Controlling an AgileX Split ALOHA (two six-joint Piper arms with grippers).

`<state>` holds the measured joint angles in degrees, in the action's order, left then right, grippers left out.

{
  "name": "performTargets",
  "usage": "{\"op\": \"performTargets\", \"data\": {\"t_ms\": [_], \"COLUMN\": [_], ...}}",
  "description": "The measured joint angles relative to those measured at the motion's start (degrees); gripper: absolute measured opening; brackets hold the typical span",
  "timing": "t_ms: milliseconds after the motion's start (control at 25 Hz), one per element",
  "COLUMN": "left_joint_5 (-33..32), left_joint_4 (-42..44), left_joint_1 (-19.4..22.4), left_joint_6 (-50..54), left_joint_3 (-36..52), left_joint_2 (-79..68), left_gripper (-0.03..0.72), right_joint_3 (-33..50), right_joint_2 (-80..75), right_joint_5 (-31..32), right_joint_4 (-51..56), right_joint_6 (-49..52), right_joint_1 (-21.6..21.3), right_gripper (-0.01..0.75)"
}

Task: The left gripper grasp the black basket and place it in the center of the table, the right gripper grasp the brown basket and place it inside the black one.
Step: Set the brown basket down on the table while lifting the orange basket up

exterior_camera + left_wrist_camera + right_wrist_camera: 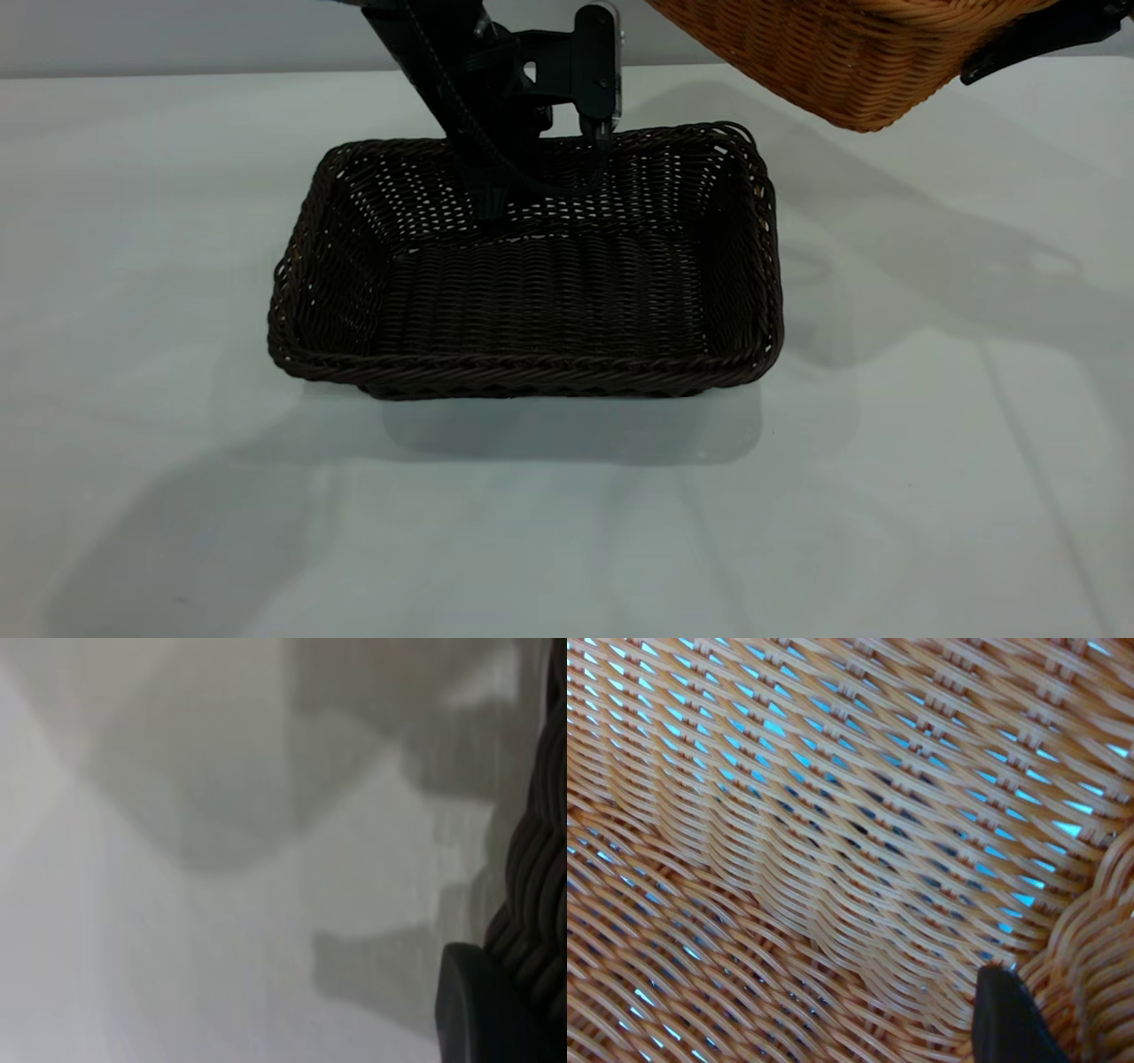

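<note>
The left gripper (545,173) is being seen at the far rim of the black basket (532,292), its fingers straddling the far wall, one inside against the weave and one at the outer side near the rim, clamped on that wall as far as the exterior view is showing. In the left wrist view a dark finger (478,1010) is lying right against the braided dark wicker (536,886), with the pale table (177,904) and soft shadows beyond. The black basket is resting flat and upright on the table (930,443) near its middle, open side up, nothing lying inside it. Up at the exterior view's top right, the brown basket (842,53) is being held in the air, tilted, its lower corner hanging above and to the right of the black basket's far right corner, well clear of it. The right gripper (1032,40) is being glimpsed only as a dark piece at that basket's right edge; whether its fingers are closed on the rim cannot be told for certain. In the right wrist view a dark fingertip (1005,1019) is sitting beside the braided rim, with the orange-tan weave (833,842) filling everything else. No brand, label or writing is being shown legibly anywhere.
</note>
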<state>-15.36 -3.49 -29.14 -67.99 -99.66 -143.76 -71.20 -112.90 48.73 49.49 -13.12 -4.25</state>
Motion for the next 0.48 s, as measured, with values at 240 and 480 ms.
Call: {"op": "performTargets", "data": {"t_ms": [240,480], "left_joint_5": [0.8,2.5], "left_joint_4": [0.7,0.8], "left_joint_1": [-0.8,-0.8], "left_joint_6": [-0.5,-0.5], "left_joint_3": [0.0,0.0], "left_joint_2": [0.0,-0.2], "left_gripper": [0.082,0.172], "right_joint_3": [0.0,0.0], "right_joint_2": [0.0,0.0], "right_joint_5": [0.0,0.4], "right_joint_4": [-0.1,-0.1], "right_joint_6": [-0.5,-0.5], "right_joint_1": [-0.1,-0.1], "right_gripper": [0.201,0.201]}}
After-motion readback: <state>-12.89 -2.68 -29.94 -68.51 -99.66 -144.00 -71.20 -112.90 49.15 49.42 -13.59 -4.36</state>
